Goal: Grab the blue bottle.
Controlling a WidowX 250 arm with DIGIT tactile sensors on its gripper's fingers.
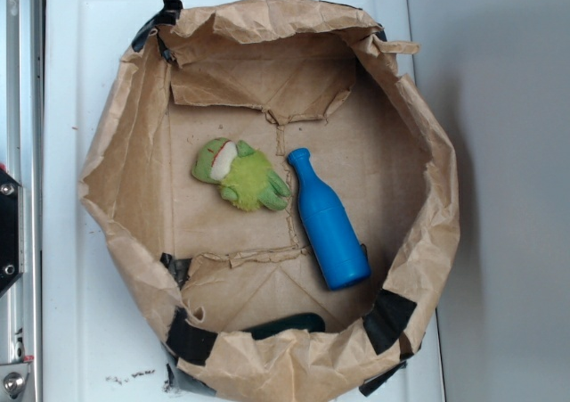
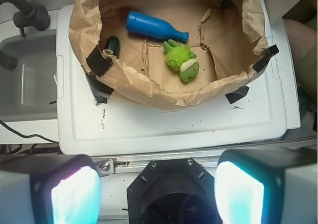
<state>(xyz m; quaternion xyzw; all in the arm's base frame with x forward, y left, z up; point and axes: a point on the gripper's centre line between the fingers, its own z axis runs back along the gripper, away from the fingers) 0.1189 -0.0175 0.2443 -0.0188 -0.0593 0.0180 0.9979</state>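
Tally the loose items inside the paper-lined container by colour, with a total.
Blue: 1, the blue bottle, lying on its side.
Yellow-green: 1, the plush toy, beside the bottle's neck.
Dark green: 1, the dark green object, partly hidden by the paper wall.
Total: 3.
The gripper is open, outside the container, holding nothing.

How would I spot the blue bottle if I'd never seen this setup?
Look inside the crumpled brown paper bag on the white lid. The blue bottle lies on the bag's floor beside a yellow-green plush toy. It alone is smooth, bright blue and narrow-necked.
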